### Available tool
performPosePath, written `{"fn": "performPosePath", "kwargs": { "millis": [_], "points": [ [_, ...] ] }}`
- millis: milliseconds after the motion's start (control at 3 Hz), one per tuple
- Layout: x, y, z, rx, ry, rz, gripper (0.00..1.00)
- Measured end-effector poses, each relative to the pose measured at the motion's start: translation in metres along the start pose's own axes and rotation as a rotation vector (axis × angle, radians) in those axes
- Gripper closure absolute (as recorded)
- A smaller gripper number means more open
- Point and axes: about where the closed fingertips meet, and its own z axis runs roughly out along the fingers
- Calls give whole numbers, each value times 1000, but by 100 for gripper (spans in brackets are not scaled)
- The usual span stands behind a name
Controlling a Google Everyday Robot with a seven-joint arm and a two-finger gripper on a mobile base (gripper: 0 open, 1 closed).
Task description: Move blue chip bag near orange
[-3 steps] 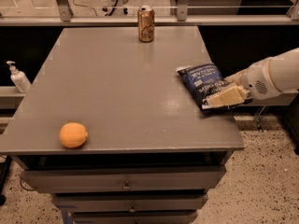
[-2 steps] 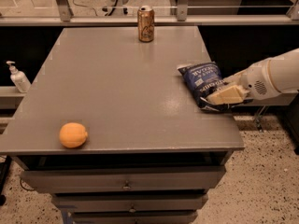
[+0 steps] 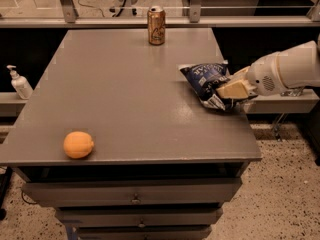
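Crumpled, crinkly blue chip bag (image 3: 205,79), white lettering, at right edge of table (image 3: 125,94). Near-right end pinched in gripper (image 3: 226,91), cream fingers clamped on foil. Round dimpled orange (image 3: 78,144) far left of gripper, toward front edge. Cylindrical gold can (image 3: 156,25) beyond gripper, leftward. Tabletop flat matte grey.

The tool (image 3: 234,90), at the right edge of the worktop (image 3: 125,99), covers the near right end of the blue chip bag (image 3: 204,78), hiding its grip there. The arm (image 3: 290,69) is cut off at the right border. Print on the bag and the can (image 3: 156,25) is too small to read. The drawers (image 3: 135,194) run off the bottom.
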Motion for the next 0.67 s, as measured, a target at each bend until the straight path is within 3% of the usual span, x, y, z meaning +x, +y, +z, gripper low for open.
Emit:
{"fn": "performPosePath", "kwargs": {
  "millis": [667],
  "points": [
    [-82, 3, 24, -50, -144, -80, 100]
  ]
}}
